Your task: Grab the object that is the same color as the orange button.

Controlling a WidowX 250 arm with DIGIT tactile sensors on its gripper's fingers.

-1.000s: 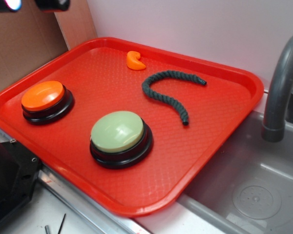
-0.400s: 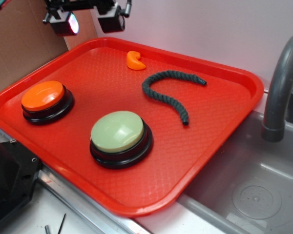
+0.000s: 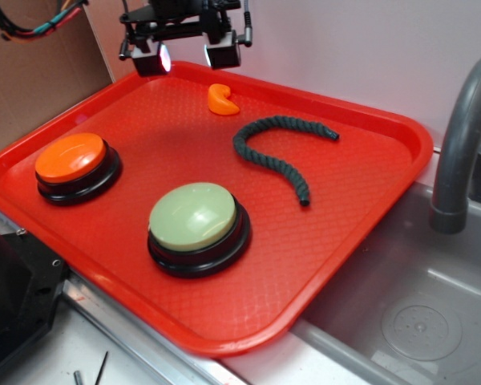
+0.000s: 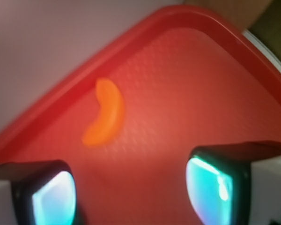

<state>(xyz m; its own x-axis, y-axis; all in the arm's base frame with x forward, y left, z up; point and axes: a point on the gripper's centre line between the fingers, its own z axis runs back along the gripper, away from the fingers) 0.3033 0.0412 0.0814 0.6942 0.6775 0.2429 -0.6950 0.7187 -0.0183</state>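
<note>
The small glossy orange crescent piece [image 3: 221, 100] lies near the far edge of the red tray [image 3: 369, 200]; in the wrist view it [image 4: 104, 112] sits ahead of the fingers, left of centre. The orange button [image 3: 72, 164] with a black base stands at the tray's left. My gripper [image 3: 187, 58] hangs above the tray's far-left corner, a little left of the crescent and above it. Its fingers [image 4: 210, 190] are wide apart with nothing between them.
A larger pale-green-topped button [image 3: 196, 226] stands at the tray's front middle. A dark green curved rope [image 3: 276, 152] lies right of the crescent. A grey sink basin [image 3: 409, 313] and faucet [image 3: 461, 144] are to the right. Cardboard [image 3: 32, 72] stands at the back left.
My gripper has moved right and lower from the top-left corner of the exterior view, coming close to the crescent. Nothing on the tray has moved.
</note>
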